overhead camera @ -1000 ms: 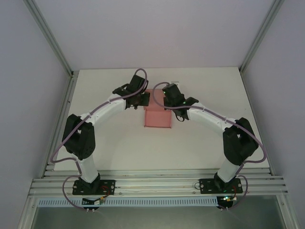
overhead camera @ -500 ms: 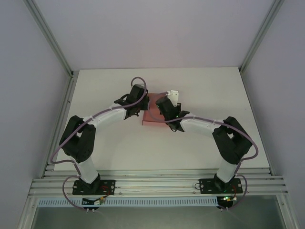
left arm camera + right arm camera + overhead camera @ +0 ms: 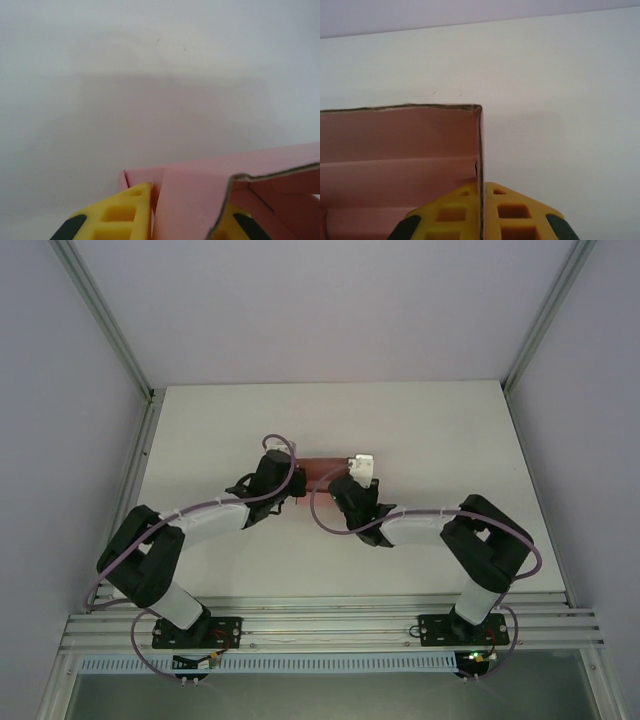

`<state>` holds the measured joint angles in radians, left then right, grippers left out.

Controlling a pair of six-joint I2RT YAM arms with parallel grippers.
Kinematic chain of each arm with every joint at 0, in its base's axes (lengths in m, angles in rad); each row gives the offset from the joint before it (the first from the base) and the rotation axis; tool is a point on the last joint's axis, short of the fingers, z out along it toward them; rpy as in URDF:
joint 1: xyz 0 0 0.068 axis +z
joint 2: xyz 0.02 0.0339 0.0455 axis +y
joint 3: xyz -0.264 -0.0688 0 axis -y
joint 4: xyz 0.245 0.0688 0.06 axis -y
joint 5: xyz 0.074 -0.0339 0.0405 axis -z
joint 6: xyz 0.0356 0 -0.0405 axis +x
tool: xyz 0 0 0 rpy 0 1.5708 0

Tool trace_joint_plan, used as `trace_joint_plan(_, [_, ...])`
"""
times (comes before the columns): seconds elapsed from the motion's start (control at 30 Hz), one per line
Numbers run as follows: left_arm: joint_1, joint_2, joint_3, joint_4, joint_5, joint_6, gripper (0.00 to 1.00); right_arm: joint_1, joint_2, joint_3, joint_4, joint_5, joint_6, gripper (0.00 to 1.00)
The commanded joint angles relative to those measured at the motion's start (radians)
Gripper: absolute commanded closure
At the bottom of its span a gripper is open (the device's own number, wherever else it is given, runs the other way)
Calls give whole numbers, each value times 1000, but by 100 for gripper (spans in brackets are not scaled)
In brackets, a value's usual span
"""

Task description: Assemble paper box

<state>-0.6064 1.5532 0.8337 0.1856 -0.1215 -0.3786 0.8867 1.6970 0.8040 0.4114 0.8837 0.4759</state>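
Paper box [image 3: 318,469]: pink, on the white counter [image 3: 200,430] at about mid-depth, a bit L of ctr, btw the two wrists; from above just a narrow pink strip shows btw them
Box shape: partly folded; R wrist view has an upright back wall w/ a dark raw top edge meeting a side wall at a corner, inner faces pink, one crease running across lower down
Left jaws: at the box's L end; yellow fingers [image 3: 125,212] stand a little apart, a pink panel w/ a ragged cut edge fills the gap & hides most of the other finger; can't tell if the pads press on it
Right jaws: at the box's R end; closed on the box's side wall, thin paper seen edge-on btw the two yellow fingers [image 3: 452,212], just below the corner
Left arm [image 3: 205,520]: elbow low & far out to the L, forearm reaching in toward ctr, purple cable looped over the wrist
Right arm [image 3: 430,525]: mirrors it, elbow out to the R, forearm angled in to the box
Rails [image 3: 330,625]: aluminium, along the near edge, carrying both bases
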Motion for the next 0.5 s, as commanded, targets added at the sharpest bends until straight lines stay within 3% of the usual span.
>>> trace_joint_plan(0.0, [-18, -27, -19, -38, 81, -26, 82, 24, -23, -16, 64, 8, -35, 98])
trace_joint_plan(0.13, [-18, -90, -24, -101, 62, -26, 74, 27, -40, -56, 95, 7, -52, 98])
trace_joint_plan(0.2, [-18, -131, -34, -135, 32, -31, 50, 34, -40, -84, 132, 7, -69, 99])
trace_joint_plan(0.3, [-19, -189, -53, -203, 9, -35, 26, 56, -23, -135, 267, 6, -160, 99])
trace_joint_plan(0.47, [-18, -311, -79, -337, -7, -81, 14, 90, -13, -191, 404, 7, -248, 98])
